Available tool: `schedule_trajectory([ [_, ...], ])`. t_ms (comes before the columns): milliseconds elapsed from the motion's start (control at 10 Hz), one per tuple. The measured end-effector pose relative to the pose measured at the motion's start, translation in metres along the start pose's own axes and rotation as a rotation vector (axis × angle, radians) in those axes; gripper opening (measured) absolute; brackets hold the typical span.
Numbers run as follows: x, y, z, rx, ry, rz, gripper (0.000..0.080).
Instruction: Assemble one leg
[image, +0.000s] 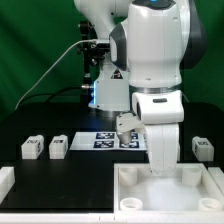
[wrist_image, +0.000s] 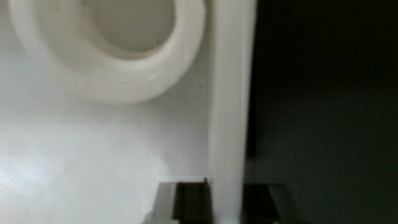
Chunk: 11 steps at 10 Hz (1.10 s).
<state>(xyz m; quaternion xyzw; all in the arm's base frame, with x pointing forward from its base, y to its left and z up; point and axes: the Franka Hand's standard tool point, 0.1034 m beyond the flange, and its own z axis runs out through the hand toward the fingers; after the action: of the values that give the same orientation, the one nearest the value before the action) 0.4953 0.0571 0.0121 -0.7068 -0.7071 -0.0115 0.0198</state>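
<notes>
So the leg (image: 203, 148) isn't in hand; the closest one sits on the black tabletop (image: 70, 180), off to the exterior view's right of the fingers (wrist_image: 189, 205) and well apart from them; two other legs (image: 57, 147) lie farther off on the exterior view's left of the fingers, past the marker board (image: 100, 140). Nothing leg-shaped is between the fingers at all.

What the fingers do have is the tray (image: 128, 186); in the wrist view its raised rim (wrist_image: 228, 100) runs straight up between the two dark pads with no gap showing on either side, so I read them as pinched onto the rim; one finger is inside the tray, the other outside over the dark tabletop. Near the fingers, on the inside, there's a round socket (wrist_image: 128, 40) in the tray floor; presumably that's where a leg goes.

My guess is this is the tray-positioning bit before any leg gets fetched. To do it well:
- keep the grip square on the rim and slide the tray flat rather than lifting one edge, since a thin rim pinch will let it pivot
- go slow so it doesn't twist out
- watch that the tray doesn't shove the leg on the exterior view's right
- let go cleanly and rise straight off the rim before heading for a leg
- then take the leg across its body and bring it upright over that socket
</notes>
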Motion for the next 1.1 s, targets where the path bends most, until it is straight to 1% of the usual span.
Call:
schedule_trajectory([
  [100,-0.0002,-0.0001,0.0002,0.000,0.000,0.000,0.0065],
  [300,-0.0008,-0.0001,0.0003,0.001,0.000,0.002,0.0415],
  [400,-0.0010,-0.0001,0.0002,0.000,0.000,0.002,0.0415],
  [500,-0.0011,-0.0001,0.0002,0.000,0.000,0.002,0.0584],
  [600,-0.0012,-0.0001,0.0002,0.000,0.000,0.002,0.0584],
  [700,-0.0012,-0.0001,0.0002,0.000,0.000,0.002,0.0635],
  [800,-0.0013,0.0000,0.0002,0.000,0.000,0.003,0.0647],
  [1100,-0.0015,0.0000,0.0002,0.001,0.000,0.003,0.0649],
])
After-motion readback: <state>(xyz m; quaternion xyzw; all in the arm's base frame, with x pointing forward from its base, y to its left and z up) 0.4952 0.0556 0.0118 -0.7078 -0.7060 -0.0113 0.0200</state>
